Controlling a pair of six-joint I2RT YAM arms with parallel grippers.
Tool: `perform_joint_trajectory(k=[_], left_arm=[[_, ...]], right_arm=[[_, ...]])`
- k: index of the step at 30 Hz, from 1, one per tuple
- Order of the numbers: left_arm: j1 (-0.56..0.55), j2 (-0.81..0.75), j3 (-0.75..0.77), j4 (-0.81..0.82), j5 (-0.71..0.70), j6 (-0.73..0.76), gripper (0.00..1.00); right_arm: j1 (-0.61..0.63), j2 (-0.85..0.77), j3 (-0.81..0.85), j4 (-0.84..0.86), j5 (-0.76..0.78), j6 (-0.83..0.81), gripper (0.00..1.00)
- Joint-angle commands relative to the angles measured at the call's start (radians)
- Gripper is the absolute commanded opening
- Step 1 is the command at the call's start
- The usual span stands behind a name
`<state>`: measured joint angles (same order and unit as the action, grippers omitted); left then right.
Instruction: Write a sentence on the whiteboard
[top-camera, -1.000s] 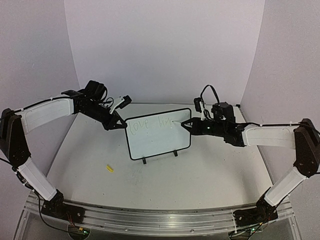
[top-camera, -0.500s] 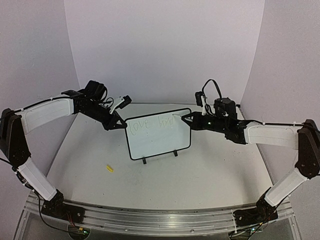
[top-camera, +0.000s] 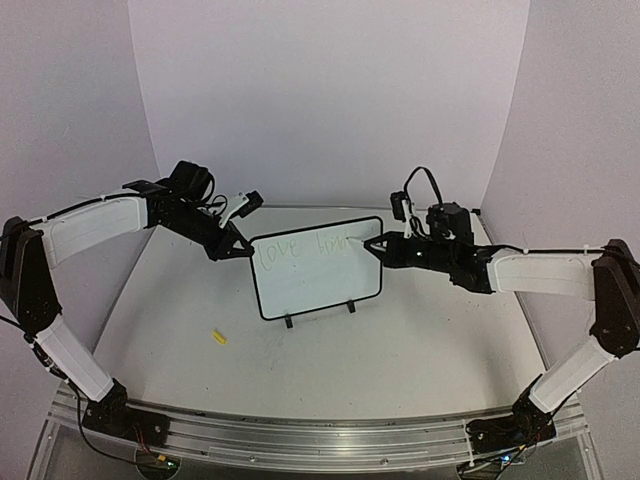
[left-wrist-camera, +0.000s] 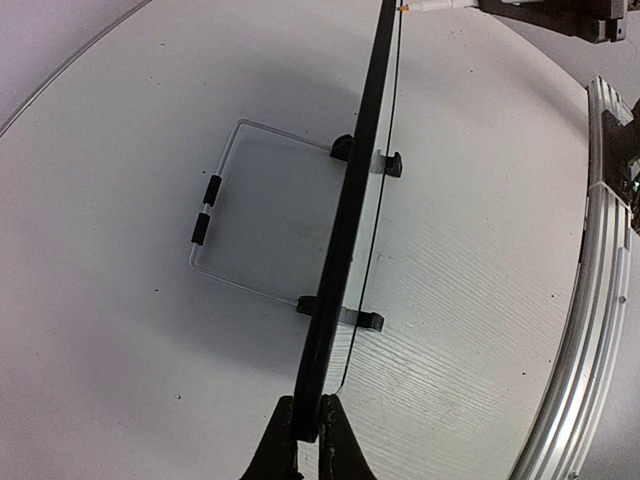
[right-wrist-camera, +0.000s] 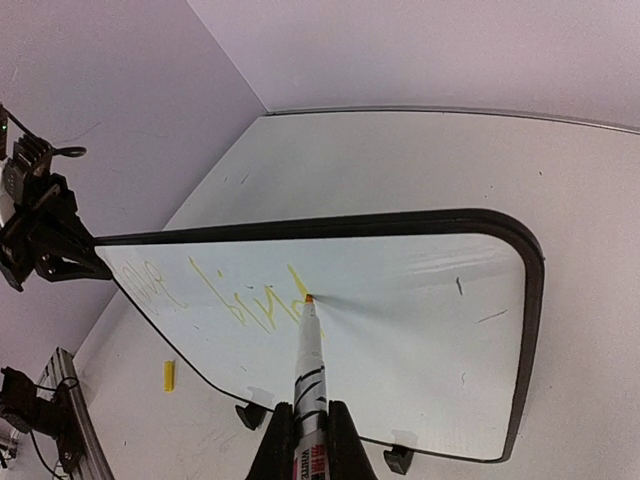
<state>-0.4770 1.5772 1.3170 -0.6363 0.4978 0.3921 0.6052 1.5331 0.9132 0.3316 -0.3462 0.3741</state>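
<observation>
The right gripper (right-wrist-camera: 310, 415) is clamped around a marker (right-wrist-camera: 306, 350). The marker's tip touches the board (top-camera: 320, 285) at the end of the faint yellow-green writing (top-camera: 300, 248), which reads roughly "love find". The left gripper (left-wrist-camera: 308, 425) pinches the board's left edge. The board stands upright on its feet mid-table (top-camera: 420, 350), toward the back. A small yellow piece (top-camera: 218, 337) lies well apart, front left.

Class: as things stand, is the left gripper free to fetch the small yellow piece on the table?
Probably not: the left gripper is shut on the whiteboard edge, though nothing lies between it and the yellow piece.
</observation>
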Motion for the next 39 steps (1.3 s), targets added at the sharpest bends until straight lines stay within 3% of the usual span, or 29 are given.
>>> perform_joint_trajectory(k=[1,25,39], left_arm=[[0.014,-0.002,-0.002,0.014,-0.139,0.062,0.00],[0.014,-0.017,-0.004,0.015,-0.142,0.060,0.00],[0.014,-0.017,-0.004,0.015,-0.142,0.059,0.00]], right_arm=[[-0.005,0.012,-0.021,0.023,0.012,0.012,0.00],[-0.005,-0.089,-0.033,0.027,0.026,0.036,0.00],[-0.006,-0.044,-0.002,0.027,0.039,0.029,0.00]])
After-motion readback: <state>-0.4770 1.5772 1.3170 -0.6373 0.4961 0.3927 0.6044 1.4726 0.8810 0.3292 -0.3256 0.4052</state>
